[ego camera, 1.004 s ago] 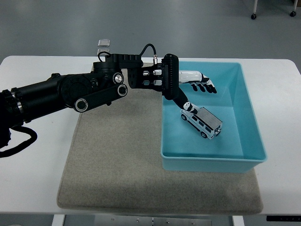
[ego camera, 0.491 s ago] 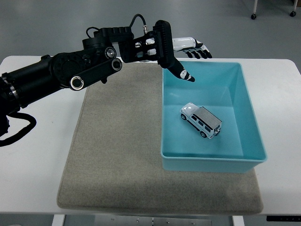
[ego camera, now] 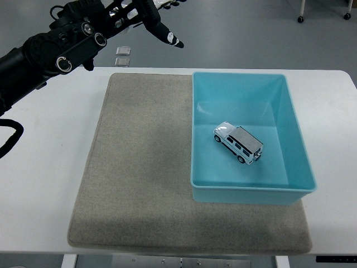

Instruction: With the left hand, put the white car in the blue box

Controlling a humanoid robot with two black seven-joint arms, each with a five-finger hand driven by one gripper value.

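Observation:
The white toy car [ego camera: 239,143] lies on its wheels inside the blue box [ego camera: 295,134], near the middle of its floor, nose pointing to the far left. My left hand [ego camera: 159,22] is raised high at the top left of the picture, well away from the box, fingers spread and holding nothing. Part of the hand runs past the picture's top edge. The black left arm [ego camera: 50,53] slants down to the left edge. No right arm shows.
A grey felt mat [ego camera: 139,167] covers the middle of the white table [ego camera: 44,167]; the box stands on its right part. Two small pale squares [ego camera: 122,56] lie on the floor beyond the table's far edge.
My left hand has let go of the car, lifted out of the box and swung up and to the left. The car stays where it was set down.

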